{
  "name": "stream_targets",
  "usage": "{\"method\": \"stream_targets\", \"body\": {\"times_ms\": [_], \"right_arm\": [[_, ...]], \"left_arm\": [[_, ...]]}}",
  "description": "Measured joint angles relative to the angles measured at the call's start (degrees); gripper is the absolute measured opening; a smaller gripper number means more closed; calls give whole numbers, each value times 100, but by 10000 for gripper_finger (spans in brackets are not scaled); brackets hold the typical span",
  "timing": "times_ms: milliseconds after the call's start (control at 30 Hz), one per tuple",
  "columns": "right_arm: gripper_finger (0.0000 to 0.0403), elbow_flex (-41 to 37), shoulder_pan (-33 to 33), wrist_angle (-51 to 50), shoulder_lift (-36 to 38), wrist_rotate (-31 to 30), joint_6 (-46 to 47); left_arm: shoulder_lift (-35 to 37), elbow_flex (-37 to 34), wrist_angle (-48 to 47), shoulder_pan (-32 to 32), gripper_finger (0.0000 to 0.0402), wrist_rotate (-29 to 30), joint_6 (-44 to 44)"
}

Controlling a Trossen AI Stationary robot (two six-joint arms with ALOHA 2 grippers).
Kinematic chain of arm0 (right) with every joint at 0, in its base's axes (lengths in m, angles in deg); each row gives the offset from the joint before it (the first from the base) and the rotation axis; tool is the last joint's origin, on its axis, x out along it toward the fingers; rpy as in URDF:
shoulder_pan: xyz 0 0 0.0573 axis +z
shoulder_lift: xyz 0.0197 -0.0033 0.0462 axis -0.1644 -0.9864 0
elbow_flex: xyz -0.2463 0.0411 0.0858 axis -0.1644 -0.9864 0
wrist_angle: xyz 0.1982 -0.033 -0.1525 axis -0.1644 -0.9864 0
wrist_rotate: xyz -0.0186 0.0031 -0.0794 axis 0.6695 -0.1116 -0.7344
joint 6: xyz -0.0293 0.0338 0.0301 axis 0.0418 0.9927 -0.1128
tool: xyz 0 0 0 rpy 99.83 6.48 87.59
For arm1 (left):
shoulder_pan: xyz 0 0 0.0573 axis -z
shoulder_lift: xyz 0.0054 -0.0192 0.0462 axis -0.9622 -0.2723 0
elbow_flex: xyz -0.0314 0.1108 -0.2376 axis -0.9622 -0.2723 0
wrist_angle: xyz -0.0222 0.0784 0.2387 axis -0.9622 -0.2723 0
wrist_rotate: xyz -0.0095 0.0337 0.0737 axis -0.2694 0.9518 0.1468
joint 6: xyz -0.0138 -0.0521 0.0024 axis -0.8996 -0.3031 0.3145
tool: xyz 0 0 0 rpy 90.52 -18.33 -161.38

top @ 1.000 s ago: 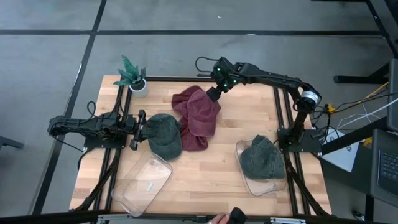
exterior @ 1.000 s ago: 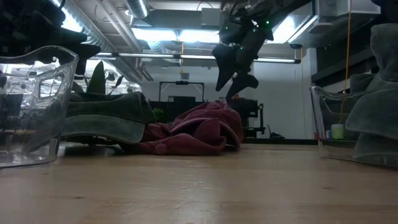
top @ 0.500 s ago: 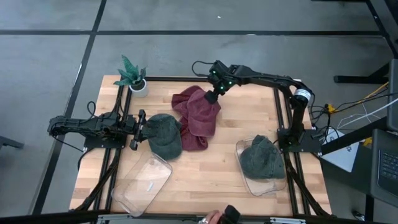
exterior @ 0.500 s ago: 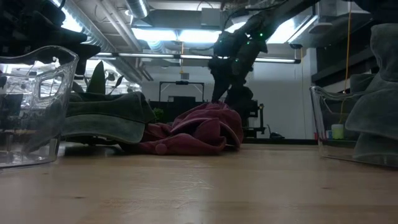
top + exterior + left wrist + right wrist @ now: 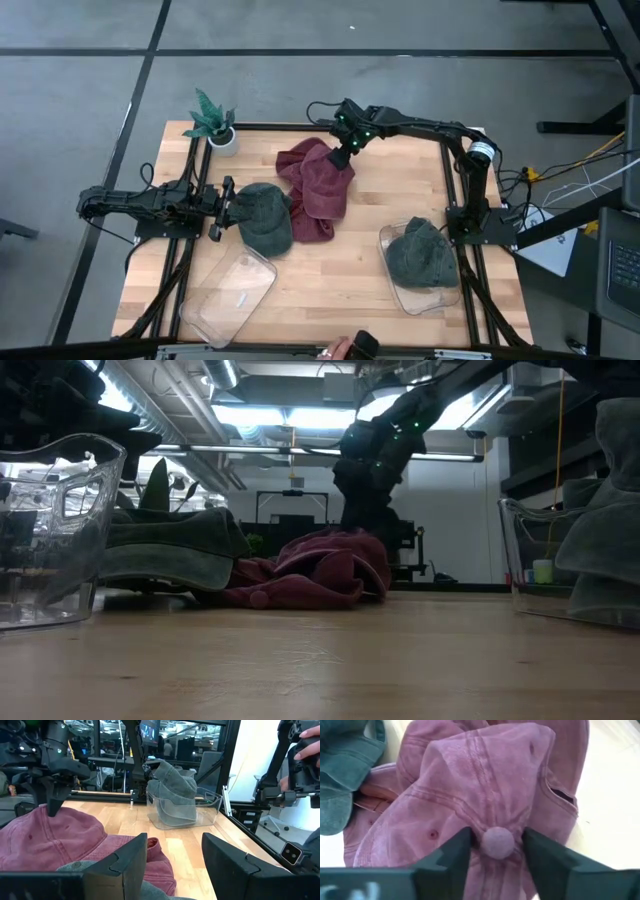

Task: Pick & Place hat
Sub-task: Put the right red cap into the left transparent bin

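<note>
At the nine o'clock edge of the wooden table point(image 5: 330, 255), in the high view, the left arm lies low along the frame, and the left gripper point(image 5: 222, 208) hangs in the air above the brim side of a dark green hat point(image 5: 266, 214). Its wrist view shows the two dark fingers point(image 5: 127, 862) standing apart over the cloth with nothing pinched between them. Toward eleven o'clock a small potted plant point(image 5: 213, 121) stands in a white pot at the table's corner. Toward seven o'clock an empty clear plastic bin point(image 5: 228, 297) lies skewed on the wood, just below the green hat.

Near the table's centre, slightly toward twelve o'clock, the maroon hat point(image 5: 318, 187) lies crumpled, its edge touching the green hat. The right gripper point(image 5: 340, 159) is down on its far side, at about one o'clock of the cloth. In the right wrist view the fingers point(image 5: 451, 851) straddle the button on the crown of the maroon hat point(image 5: 490, 795), one on each side with gaps visible, so the claw is still apart and not clamped on the fabric. The low view shows the right arm reaching down behind the maroon heap.

Toward four o'clock a second clear bin point(image 5: 447, 293) holds another dark green hat point(image 5: 420, 254). At six o'clock, on the table's edge, a person's hand point(image 5: 330, 350) holds a dark object.
</note>
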State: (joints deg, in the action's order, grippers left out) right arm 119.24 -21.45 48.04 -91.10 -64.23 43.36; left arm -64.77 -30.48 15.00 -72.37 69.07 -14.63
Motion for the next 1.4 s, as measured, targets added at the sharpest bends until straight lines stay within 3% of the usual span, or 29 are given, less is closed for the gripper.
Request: {"method": "stream_targets", "body": {"times_ms": [233,300,633,1033,1167,1400], "right_arm": [[52,0,4,-103,0,9,90],[34,0,2,-145,3,17,110],[33,-4,-3,-284,439,203,465],[33,-4,-5,-278,1176,656,1697],[33,-4,1,-286,1355,785,2009],[33,-4,52,-303,1753,911,2191]], "left_arm": [[1,-1,0,0,185,0,0],[1,-1,0,1,185,0,-1],[-1,0,0,0,185,0,0],[-1,-1,-3,0,185,-12,0],[-1,5,49,4,185,-427,-2],[-1,5,48,2,185,-417,0]]}}
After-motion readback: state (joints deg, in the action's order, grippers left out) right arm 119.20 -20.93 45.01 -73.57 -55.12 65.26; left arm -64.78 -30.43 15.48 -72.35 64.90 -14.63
